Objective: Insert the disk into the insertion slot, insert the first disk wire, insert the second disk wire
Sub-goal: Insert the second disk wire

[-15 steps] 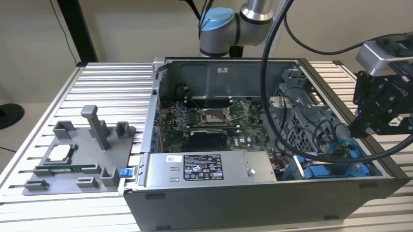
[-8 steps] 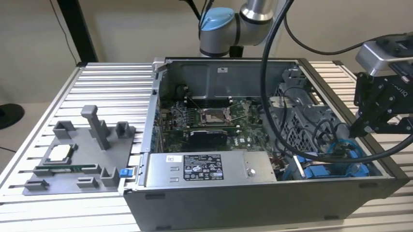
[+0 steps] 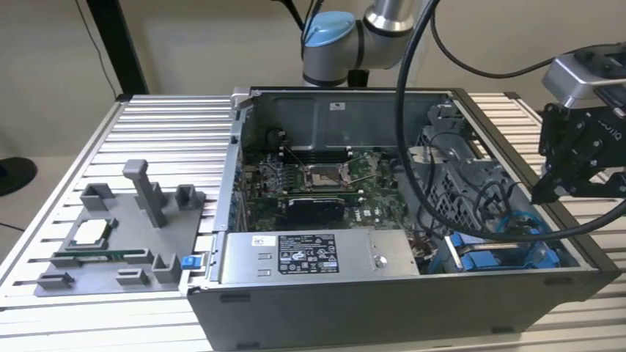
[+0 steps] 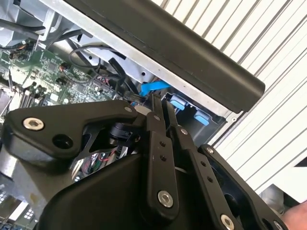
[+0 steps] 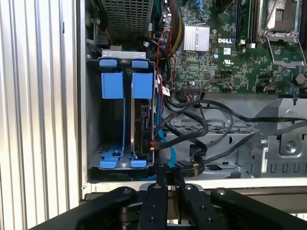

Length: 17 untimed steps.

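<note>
Blue-framed, the disk [image 5: 144, 120] stands seated in the insertion slot [image 5: 115, 162], at the case's near corner on the exterior view's right. We see the claw [image 5: 169, 170] narrow, near black cables [image 5: 192, 129].

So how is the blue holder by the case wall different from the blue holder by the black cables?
The holder by the case wall looks dark and hollow; the holder by the black cables has a disk in it. Cables run right beside that one, while none come near the wall-side holder. Both are bright blue plastic, standing side by side.
</note>
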Motion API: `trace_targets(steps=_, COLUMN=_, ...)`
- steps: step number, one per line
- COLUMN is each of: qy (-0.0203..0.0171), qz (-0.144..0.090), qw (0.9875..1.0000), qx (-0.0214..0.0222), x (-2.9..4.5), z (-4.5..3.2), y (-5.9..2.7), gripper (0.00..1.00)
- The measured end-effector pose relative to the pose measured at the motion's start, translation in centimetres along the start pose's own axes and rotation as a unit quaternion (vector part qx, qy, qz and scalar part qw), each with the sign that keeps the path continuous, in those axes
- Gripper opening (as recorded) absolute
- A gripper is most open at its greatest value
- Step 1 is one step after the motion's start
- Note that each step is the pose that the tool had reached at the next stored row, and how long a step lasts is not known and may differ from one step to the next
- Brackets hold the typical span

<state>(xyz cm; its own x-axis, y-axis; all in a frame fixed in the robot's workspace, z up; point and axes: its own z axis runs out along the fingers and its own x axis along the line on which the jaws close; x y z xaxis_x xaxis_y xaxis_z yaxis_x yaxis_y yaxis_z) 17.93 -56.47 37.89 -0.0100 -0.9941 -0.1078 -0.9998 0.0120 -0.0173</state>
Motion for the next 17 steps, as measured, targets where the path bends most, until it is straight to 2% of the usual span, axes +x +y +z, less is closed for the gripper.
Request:
trace_targets(steps=5, qy=-0.0068, qz=0.000, qw=0.9999, qx=0.0081, x=-0.12, z=-0.30, y=0.72, gripper=0.00)
trace_targets(steps=9, qy=-0.0094, qz=0.002, qw=0.9999, qx=0.0138, x=-0.29, z=-0.38, y=1.57, gripper=0.00)
trace_targets(steps=17, qy=-0.0122, qz=0.003, qw=0.9997, qx=0.0206, x=-0.48, z=-0.47, y=3.78, gripper=0.00)
